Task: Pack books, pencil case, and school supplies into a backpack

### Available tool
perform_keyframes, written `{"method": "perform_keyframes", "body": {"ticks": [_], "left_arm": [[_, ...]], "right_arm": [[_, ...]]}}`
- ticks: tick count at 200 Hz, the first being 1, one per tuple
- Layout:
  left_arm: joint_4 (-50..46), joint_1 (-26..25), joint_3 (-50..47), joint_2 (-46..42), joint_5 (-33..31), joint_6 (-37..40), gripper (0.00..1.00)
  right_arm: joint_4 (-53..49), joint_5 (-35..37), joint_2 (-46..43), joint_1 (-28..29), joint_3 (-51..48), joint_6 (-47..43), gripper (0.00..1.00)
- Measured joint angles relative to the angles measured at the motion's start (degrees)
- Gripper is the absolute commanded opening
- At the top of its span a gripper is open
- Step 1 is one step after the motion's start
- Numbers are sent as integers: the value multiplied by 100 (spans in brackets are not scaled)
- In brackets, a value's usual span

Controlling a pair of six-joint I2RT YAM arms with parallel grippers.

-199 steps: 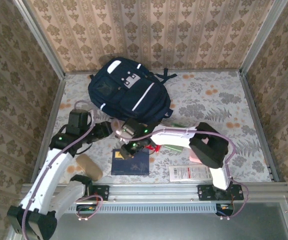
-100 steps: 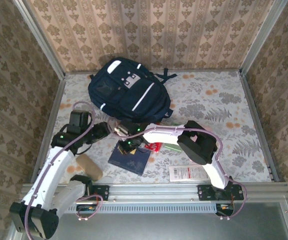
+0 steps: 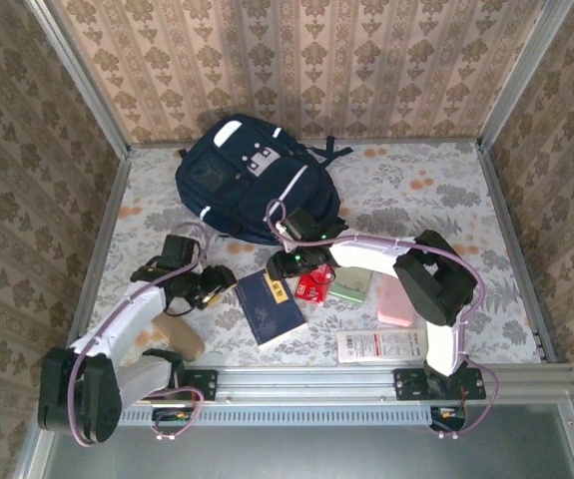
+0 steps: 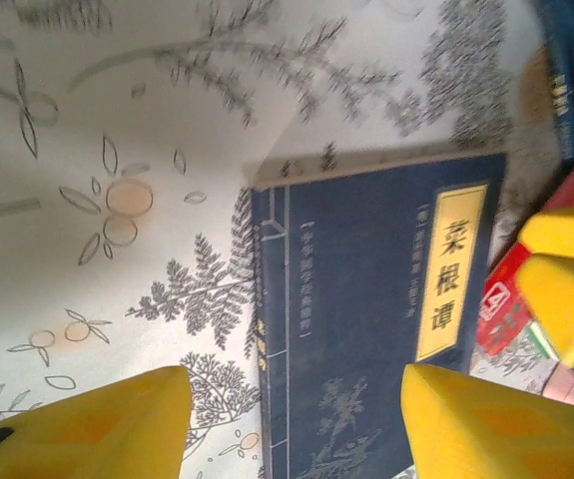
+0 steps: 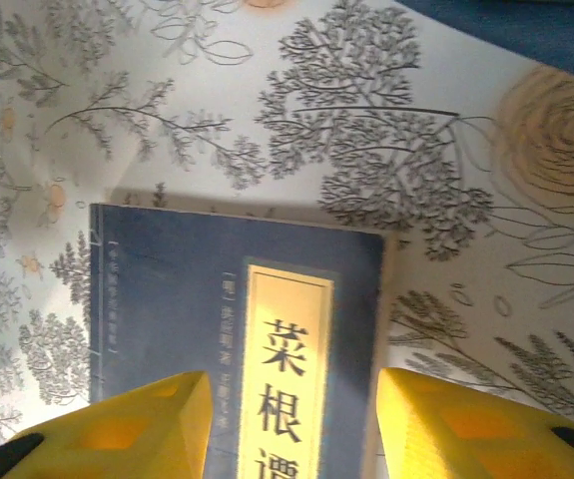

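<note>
The blue book point(image 3: 270, 307) lies flat just in front of the backpack point(image 3: 257, 190), with its long axis pointing away from it, slightly skewed. The right gripper point(image 3: 288, 264) hangs over the end nearest the backpack, jaws apart and empty. The left gripper point(image 3: 210, 286), also open, sits farther from the backpack beside the book. Whether the backpack is unzipped or holds anything cannot be told.

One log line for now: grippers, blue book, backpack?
blue book: flat on table, unheld | left gripper: open, beside it | right gripper: open, above it | backpack: behind, book outside
</note>
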Motion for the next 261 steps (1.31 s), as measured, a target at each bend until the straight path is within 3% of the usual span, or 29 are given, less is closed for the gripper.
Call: {"method": "perform_keyframes", "body": {"ticks": [84,196,233,261], "left_arm": [[1119,-555,-136,1259,111,-319,58],[1143,-538,-136,1340,149,-339,56],[1154,-538,-144,1338,146,-339,55],[1117,-538,-144,1250,140,-326,56]], "right_arm": [[-251,-396,328,20,11,7,45],[-553,-1134,190,35,13,426,24],[-485,-1427,142,31,13,684,0],[-483,-1460,140,-20,15,772,0]]}}
